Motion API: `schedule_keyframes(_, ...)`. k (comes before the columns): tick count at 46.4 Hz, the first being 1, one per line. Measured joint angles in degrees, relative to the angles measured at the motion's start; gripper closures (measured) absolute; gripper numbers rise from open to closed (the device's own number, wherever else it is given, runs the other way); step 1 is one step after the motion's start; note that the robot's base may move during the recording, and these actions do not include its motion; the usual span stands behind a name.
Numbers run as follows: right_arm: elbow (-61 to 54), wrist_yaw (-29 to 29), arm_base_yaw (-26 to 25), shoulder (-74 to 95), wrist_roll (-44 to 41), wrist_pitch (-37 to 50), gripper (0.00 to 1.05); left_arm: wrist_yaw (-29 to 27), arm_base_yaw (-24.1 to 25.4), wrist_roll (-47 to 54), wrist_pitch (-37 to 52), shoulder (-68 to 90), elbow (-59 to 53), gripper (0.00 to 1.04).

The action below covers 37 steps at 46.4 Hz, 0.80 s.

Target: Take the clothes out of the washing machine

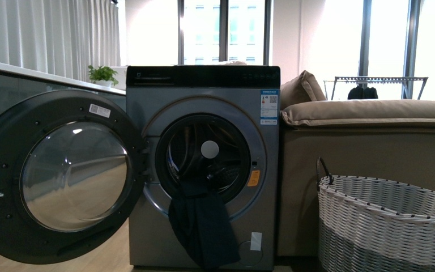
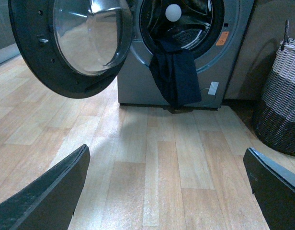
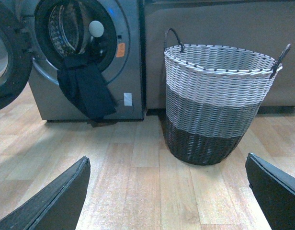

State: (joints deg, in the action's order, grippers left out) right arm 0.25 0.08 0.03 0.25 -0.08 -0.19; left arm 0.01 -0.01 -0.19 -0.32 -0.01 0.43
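Nearest the wrist cameras, both claws are standing released and empty. The left claw [image 2: 166, 149] is holding its two dark fingers [image 2: 51, 191] spread wide above the bare wooden floor [image 2: 138, 191], and the right claw [image 3: 166, 157] is doing the same. Neither is touching anything.

Ahead of the right claw, closer to it than anything else, the woven basket [image 3: 217, 96] is standing upright on the floor. Well ahead of the left claw, the clothes [image 2: 175, 72] are hanging as one limp dark garment over the lower lip of the washing machine [image 1: 204, 90]. The upper part is lying inside the drum [image 1: 184, 150] and the rest is trailing down the front panel almost to the floor. The door [image 1: 56, 175] is standing swung wide on the left claw's side of the opening. A white round object [image 1: 209, 149] is showing deeper inside the drum. A beige sofa [image 1: 368, 110] is sitting behind the basket.

Risks, as judged:
- The open door is crowding the left claw's line of approach, so a wide swing is likely to strike its rim.
- A pinch on the trailing hem alone is likely to let the cloth slip free, or to drag the part inside the drum across the lip.
- A claw reaching too deep is liable to knock the white object or the door seal.
- A low carry is liable to catch the basket rim and tip it.
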Motion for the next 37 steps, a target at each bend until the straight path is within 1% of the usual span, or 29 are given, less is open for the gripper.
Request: schedule_keyframes(37,0.00,0.00,0.00,0.00,-0.02,0.00,0.08,0.00,0.00,0.00,0.00,0.00,0.00,0.06)
